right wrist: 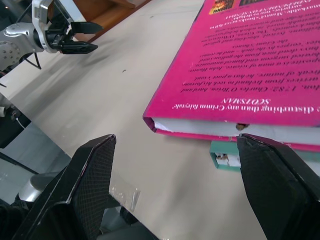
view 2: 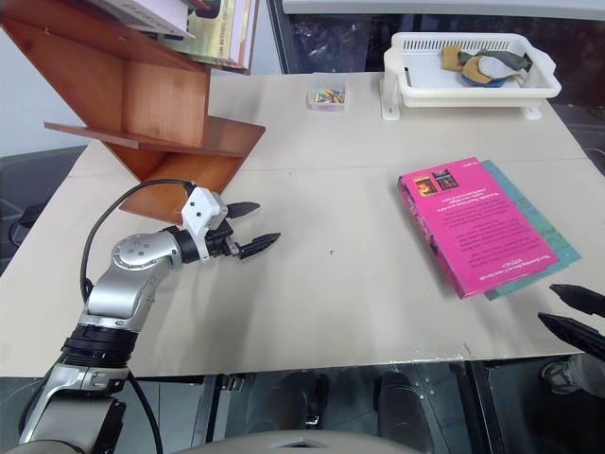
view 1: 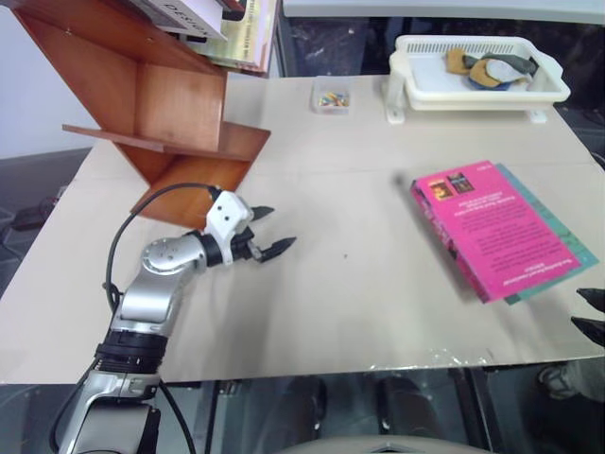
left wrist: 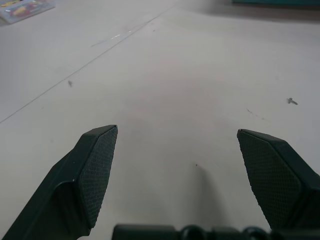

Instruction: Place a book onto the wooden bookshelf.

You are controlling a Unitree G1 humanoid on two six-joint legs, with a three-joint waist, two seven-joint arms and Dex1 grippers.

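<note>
the thick bright pink book (view 1: 498,227) lies at centre right on the beige counter (view 1: 331,284), atop a teal book (view 1: 558,236). the right gripper (view 2: 572,317), open and empty, approaches its near corner; next comes closing on it. the left gripper (view 1: 267,232) waits open below the reddish-brown wooden bookshelf (view 1: 151,104), upper left.

a white basket tray (view 1: 416,92) stands far right on the counter (view 1: 331,303), a small clear box (view 1: 330,97) to its left.

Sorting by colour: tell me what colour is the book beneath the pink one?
Teal; best seen in the left eye view.
</note>
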